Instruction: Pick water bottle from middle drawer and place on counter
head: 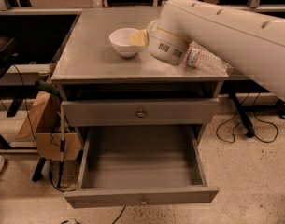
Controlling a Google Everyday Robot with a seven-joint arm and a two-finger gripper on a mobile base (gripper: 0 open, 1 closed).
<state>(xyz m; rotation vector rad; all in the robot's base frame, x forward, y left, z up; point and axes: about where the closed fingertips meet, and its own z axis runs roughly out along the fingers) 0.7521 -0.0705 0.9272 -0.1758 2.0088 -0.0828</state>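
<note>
My one camera looks down from high in front of the cabinet point(109, 112), close in. The counter point(86, 55) fills the upper frame and the open drawer point(139, 197) the lower. My arm point(226, 27) crosses from the right, with my gripper point(139, 38) over the counter beside the bowl point(121, 41).

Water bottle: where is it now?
Camera view: the water bottle lies on its side at the front right corner of the counter, partly behind the arm. The gripper is by the white bowl, further left.
</note>
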